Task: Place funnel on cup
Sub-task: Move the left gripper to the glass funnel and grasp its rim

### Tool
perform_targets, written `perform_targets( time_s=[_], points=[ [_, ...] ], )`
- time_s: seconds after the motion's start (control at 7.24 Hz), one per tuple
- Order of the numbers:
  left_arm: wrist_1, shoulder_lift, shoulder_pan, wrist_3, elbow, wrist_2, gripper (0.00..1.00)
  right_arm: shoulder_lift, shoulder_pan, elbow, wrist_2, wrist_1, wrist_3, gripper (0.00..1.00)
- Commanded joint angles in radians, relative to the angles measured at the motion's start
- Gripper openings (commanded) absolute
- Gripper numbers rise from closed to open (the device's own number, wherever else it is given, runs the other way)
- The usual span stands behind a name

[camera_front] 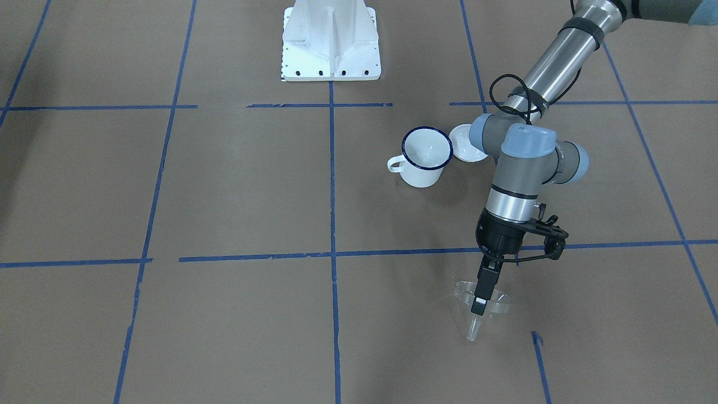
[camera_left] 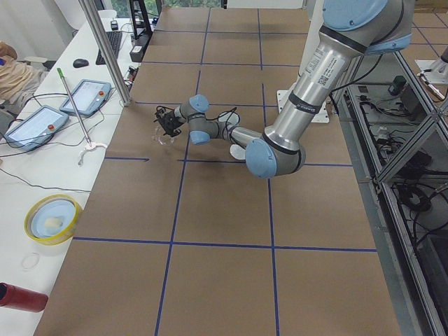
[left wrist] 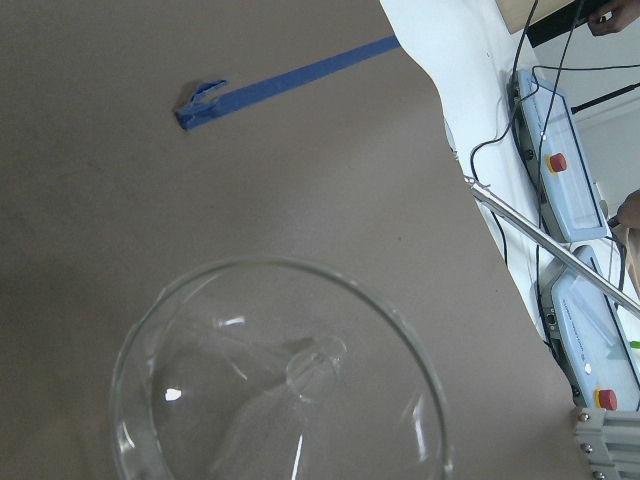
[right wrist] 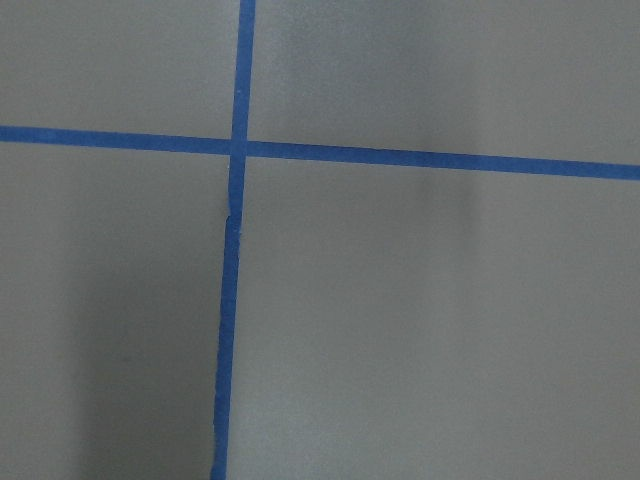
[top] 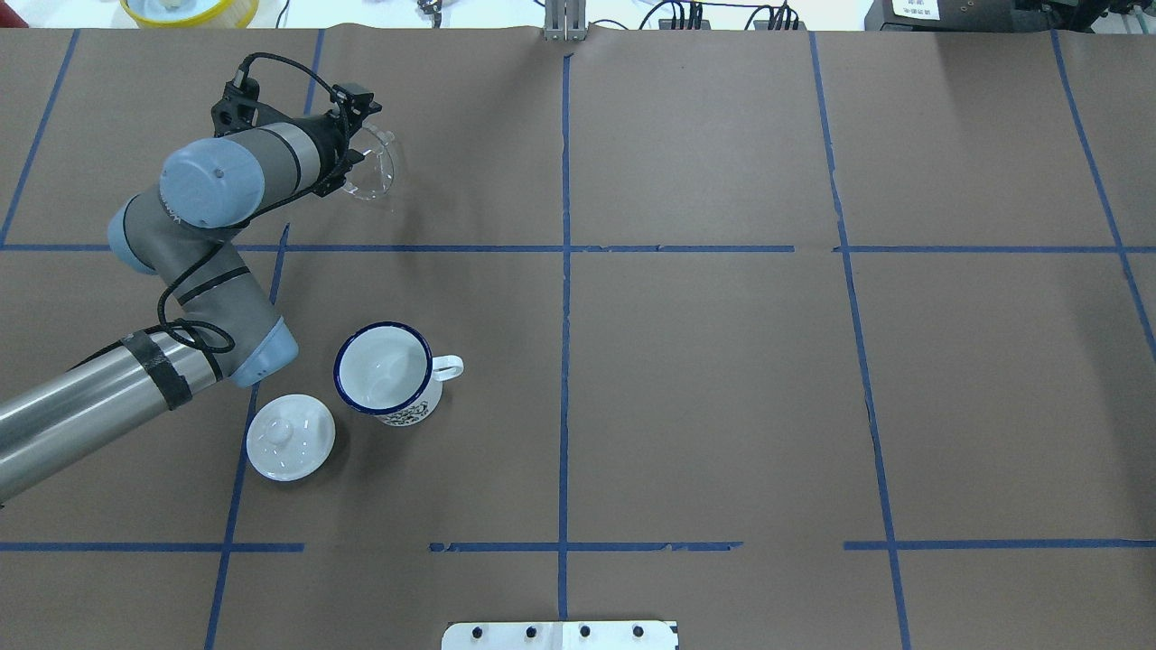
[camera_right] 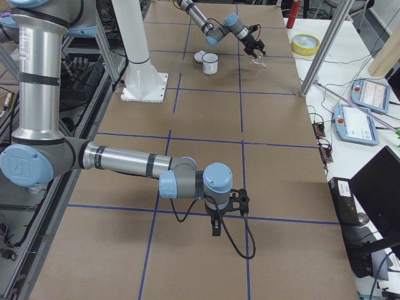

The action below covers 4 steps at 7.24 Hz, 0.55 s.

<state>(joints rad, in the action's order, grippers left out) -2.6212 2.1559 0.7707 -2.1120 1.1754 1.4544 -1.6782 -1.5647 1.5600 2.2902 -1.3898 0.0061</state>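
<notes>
The clear funnel (camera_front: 496,303) is mouth up and spout down at my left gripper (camera_front: 479,304), which is still open, closing on its rim, one finger inside the cone. The left wrist view looks down into the funnel's mouth (left wrist: 280,380). Overhead, the funnel (top: 379,167) is at the far left of the table. The white cup (camera_front: 426,157) with the dark blue rim stands upright and empty, nearer the robot; it also shows overhead (top: 384,370), handle to the right. My right gripper (camera_right: 215,230) shows only in the exterior right view, low over bare table; I cannot tell if it is open.
A round white knobbed lid (top: 289,436) lies beside the cup, on its left overhead, under my left forearm. The white robot base (camera_front: 331,45) stands at the table's middle edge. The table's far edge and operator desks (left wrist: 470,90) lie just beyond the funnel.
</notes>
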Motion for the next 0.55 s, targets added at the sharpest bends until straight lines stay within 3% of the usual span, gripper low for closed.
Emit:
perform_targets(
  time_s=[0.0, 0.14, 0.28, 0.41],
  points=[
    [-0.011, 0.001, 0.006, 0.001, -0.003, 0.001, 0.79, 0.000, 0.000, 0.000, 0.000, 0.000, 0.000, 1.00],
    [-0.013, 0.001, 0.006, 0.001, -0.003, 0.001, 0.73, 0.000, 0.000, 0.000, 0.000, 0.000, 0.000, 1.00],
    [-0.013, 0.005, 0.006, 0.003, -0.002, 0.003, 0.40, 0.000, 0.000, 0.000, 0.000, 0.000, 0.000, 1.00],
    [-0.013, 0.005, 0.006, 0.013, -0.002, 0.006, 0.00, 0.000, 0.000, 0.000, 0.000, 0.000, 0.000, 1.00]
  ],
)
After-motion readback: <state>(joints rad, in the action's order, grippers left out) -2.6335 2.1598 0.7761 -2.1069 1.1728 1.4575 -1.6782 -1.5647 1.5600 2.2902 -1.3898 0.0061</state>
